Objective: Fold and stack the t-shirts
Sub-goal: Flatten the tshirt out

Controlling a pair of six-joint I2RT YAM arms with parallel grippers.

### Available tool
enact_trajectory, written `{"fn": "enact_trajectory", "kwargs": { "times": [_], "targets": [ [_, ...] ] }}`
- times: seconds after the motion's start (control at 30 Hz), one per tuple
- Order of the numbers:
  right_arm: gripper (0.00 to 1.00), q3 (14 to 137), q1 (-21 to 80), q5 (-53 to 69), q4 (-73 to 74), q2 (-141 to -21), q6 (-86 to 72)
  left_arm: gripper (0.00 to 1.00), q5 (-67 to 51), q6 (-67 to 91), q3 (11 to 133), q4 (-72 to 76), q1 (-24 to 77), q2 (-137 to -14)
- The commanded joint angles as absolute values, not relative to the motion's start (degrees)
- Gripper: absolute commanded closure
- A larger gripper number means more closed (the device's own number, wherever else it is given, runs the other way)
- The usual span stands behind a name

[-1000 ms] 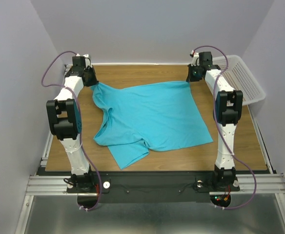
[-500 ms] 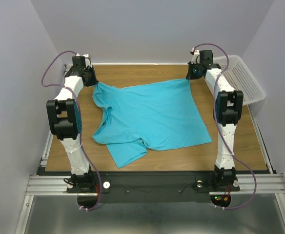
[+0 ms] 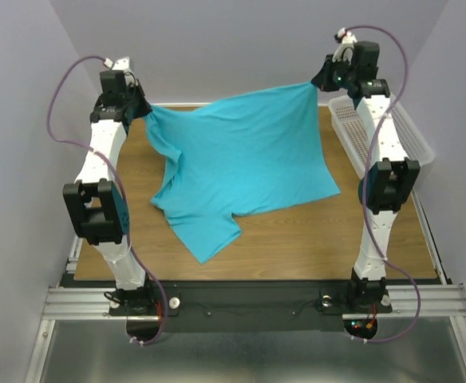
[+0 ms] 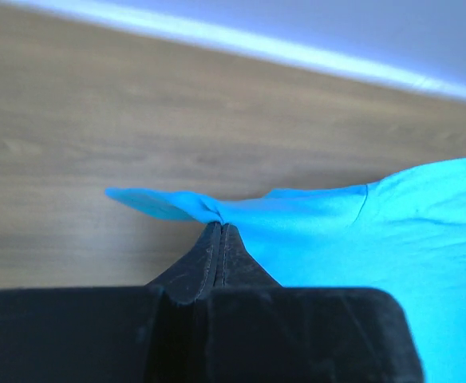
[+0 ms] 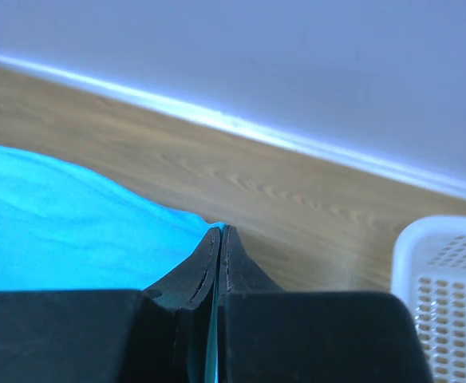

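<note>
One turquoise t-shirt [image 3: 245, 163] hangs stretched between my two grippers, its far edge lifted off the wooden table [image 3: 297, 247] while its near part and a sleeve [image 3: 213, 239] still rest on the wood. At the far left, my left gripper [image 3: 143, 110] is shut on a bunched corner of the t-shirt [image 4: 209, 209]. The right gripper [image 3: 319, 81], raised at the far right, is shut on the other far corner; a thin strip of the t-shirt [image 5: 73, 231] shows between its pads in the right wrist view.
A white perforated basket [image 3: 392, 128] stands at the table's far right edge, just under and beside the right arm [image 3: 381, 152]. The back wall lies close behind both grippers. The basket's rim [image 5: 448, 263] shows in the right wrist view.
Both grippers have risen from table level at the far corners, lifting the shirt's far edge into the air. The near part of the shirt has slid slightly away from me.
</note>
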State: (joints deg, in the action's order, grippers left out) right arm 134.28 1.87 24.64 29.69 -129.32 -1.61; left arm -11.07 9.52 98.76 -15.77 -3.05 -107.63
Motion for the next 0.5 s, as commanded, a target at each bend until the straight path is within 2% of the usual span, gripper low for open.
{"fn": "enact_trajectory", "kwargs": {
  "times": [0.0, 0.27, 0.47],
  "targets": [
    [0.99, 138.52, 0.26, 27.77, 24.7, -119.63, -4.13, 1.0, -9.58, 11.42, 103.27, -8.18, -3.95, -95.65],
    [0.99, 138.6, -4.3, 29.36, 21.89, -107.41, -7.03, 1.0, -7.74, 14.32, 98.97, 3.06, -4.04, -80.54],
    [1.0, 144.49, -8.69, 34.18, 21.97, -102.4, -12.47, 1.0, -3.08, 12.57, 93.96, 11.5, -3.96, -71.03]
  ]
}}
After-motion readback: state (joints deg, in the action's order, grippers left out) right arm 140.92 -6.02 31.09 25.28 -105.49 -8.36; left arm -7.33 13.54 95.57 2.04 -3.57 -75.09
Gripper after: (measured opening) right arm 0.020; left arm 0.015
